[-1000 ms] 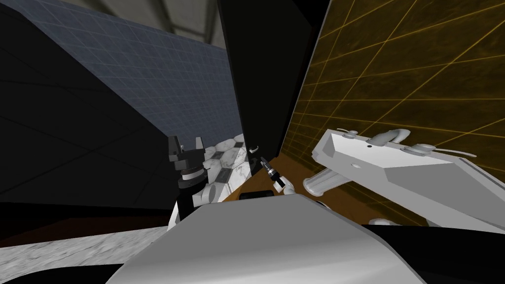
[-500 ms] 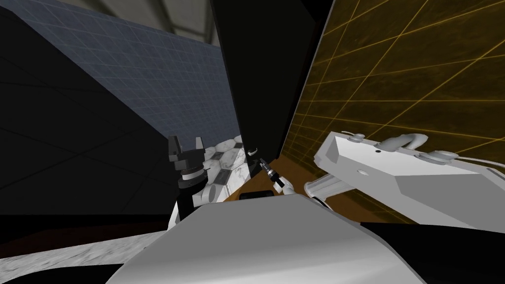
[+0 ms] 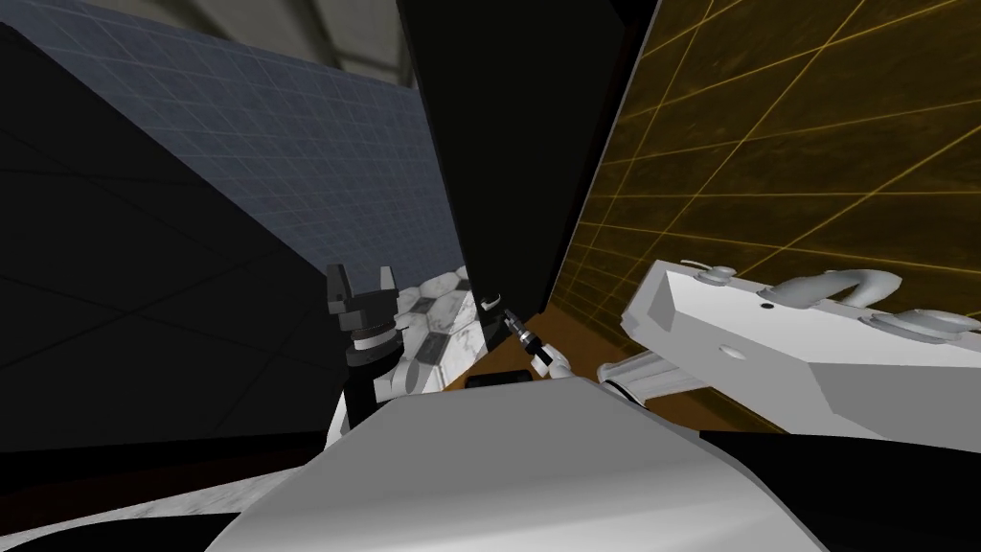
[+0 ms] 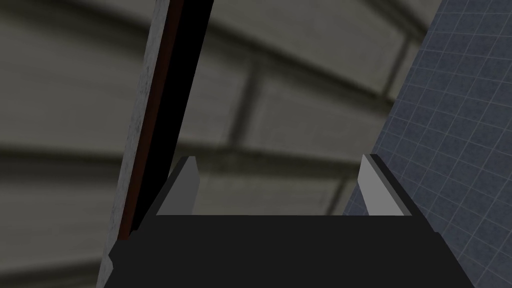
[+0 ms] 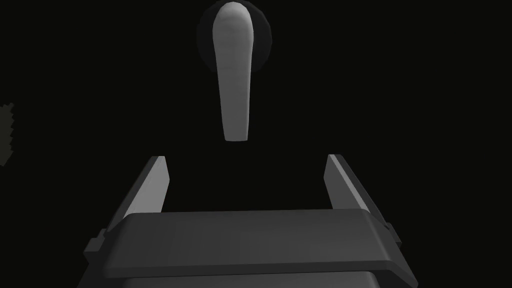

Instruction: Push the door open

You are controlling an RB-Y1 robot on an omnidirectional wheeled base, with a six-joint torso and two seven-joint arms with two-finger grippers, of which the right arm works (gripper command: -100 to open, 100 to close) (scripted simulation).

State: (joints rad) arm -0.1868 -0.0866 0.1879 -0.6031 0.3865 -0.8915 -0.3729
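A black door (image 3: 508, 144) stands ahead, slightly ajar, with a pale grey lever handle (image 3: 490, 304) low on its face. My right gripper (image 3: 509, 315) is open at the door face just below the handle. In the right wrist view the lever handle (image 5: 232, 70) hangs on the black door surface (image 5: 400, 100) just beyond the open right gripper (image 5: 245, 182), nothing between the fingers. My left gripper (image 3: 361, 285) is raised to the left of the door, open and empty; the left wrist view also has this gripper (image 4: 277, 185) open.
A white washbasin (image 3: 766, 335) with a tap (image 3: 843, 286) juts in close on the right, against a brown tiled wall (image 3: 786, 144). A blue-grey tiled wall (image 3: 316, 172) and a dark wall (image 3: 125, 307) lie left. Hexagon floor tiles (image 3: 436, 307) show past the door's edge.
The whole head view has shifted: the washbasin has slid right and down and the door looks wider, so I have moved or turned. Both grippers keep their places.
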